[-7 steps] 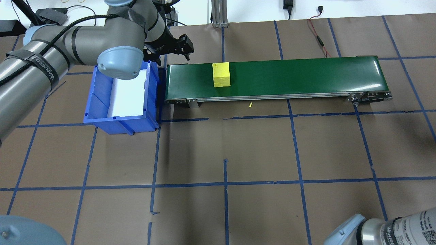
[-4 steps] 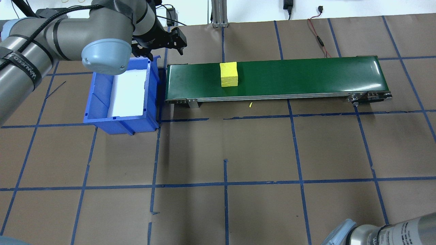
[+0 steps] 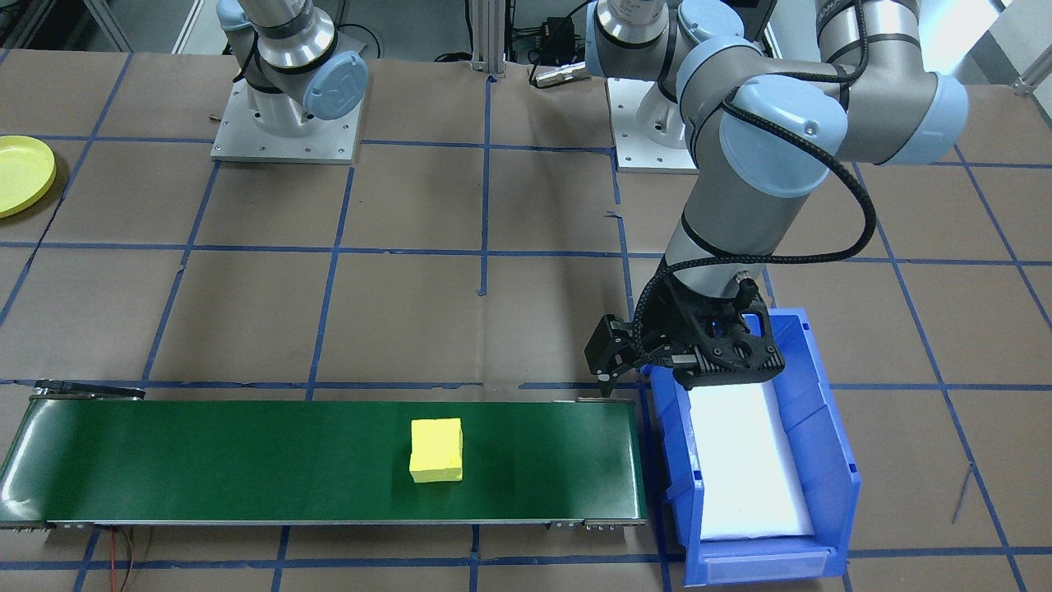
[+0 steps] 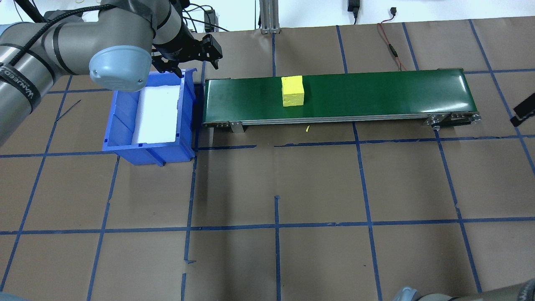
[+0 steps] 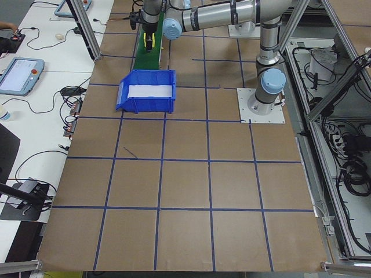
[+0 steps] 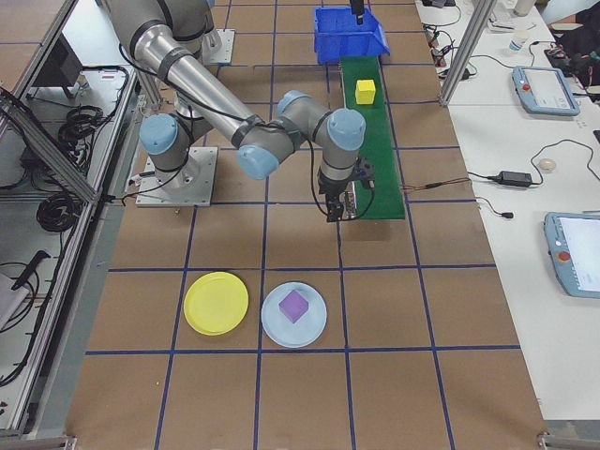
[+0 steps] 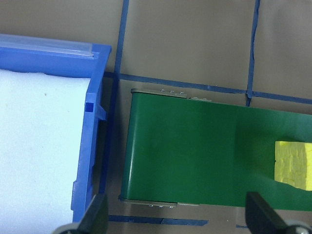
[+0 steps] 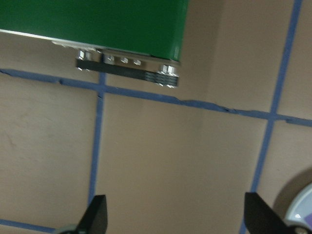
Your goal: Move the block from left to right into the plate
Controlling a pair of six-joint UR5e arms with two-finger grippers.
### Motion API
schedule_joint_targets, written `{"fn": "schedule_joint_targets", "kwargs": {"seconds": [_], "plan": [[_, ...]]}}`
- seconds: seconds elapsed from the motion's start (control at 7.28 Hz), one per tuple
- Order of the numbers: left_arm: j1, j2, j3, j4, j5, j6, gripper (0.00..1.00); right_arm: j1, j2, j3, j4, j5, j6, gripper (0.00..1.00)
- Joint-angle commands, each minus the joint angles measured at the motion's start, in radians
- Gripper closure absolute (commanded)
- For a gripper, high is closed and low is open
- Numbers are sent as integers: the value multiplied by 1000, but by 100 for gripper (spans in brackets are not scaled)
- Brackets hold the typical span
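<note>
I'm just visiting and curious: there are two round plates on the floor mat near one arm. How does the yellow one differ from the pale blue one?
The yellow plate is bright yellow; the pale blue plate is a light, whitish blue. The yellow plate holds nothing, while the pale blue plate has a purple block on it. In the right-side view the yellow plate lies nearer the robot's base, the pale blue plate nearer the green conveyor. Both are round, shallow, similar in size and lie flat side by side.

Two blocks, two plates, one bin, one conveyor.
</note>
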Motion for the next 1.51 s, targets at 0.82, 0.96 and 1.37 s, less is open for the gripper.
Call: {"fn": "schedule_joint_targets", "kwargs": {"seconds": [0.82, 0.96, 1.37], "plan": [[0, 6, 9, -3, 7, 0, 0, 357, 136, -107, -86, 230, 537, 0], [0, 16, 8, -49, 13, 2, 0, 389, 171, -114, -141, 243, 603, 0], [35, 66, 5, -173, 18, 14, 0, 406, 224, -163, -152, 243, 630, 0]]}}
